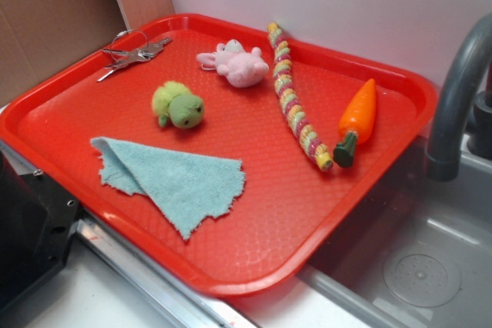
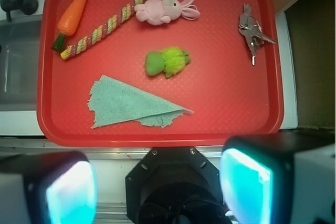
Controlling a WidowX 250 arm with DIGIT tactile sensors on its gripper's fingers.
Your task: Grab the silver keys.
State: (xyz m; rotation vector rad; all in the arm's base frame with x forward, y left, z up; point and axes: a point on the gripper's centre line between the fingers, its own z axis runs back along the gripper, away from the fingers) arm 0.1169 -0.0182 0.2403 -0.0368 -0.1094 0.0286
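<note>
Gripper (image 2: 157, 187) open, fingers (image 2: 68, 190) spread wide at the bottom of the wrist view, holding nothing, hanging high over the near edge of the red tray (image 2: 157, 137)

Silver keys (image 2: 252, 29) lying flat on the tray, far ahead of the gripper and off to the right in the wrist view, close to the tray's right rim, well apart from the fingers. In the exterior view, keys (image 1: 132, 53) in the tray's far left corner, wire ring toward the rim, blades fanned toward the middle

Green plush toy (image 2: 167, 62) almost straight ahead of the gripper, mid-tray, between gripper and pink plush rabbit (image 2: 164, 10). Rabbit farther ahead, near the far rim, touching nothing else that can be made out

Light blue cloth (image 2: 131, 104) nearest the gripper, ahead and slightly left, folded into a rough triangle, lying flat on the tray

Striped braided rope (image 2: 107, 23) running diagonally ahead and to the left, far end near the rabbit. Orange toy carrot (image 2: 73, 15) just beside the rope's left end, farthest left, green top toward the gripper

Grey faucet (image 1: 460, 90) and sink (image 1: 415, 266) beyond the tray's left edge, seen best in the exterior view
</note>
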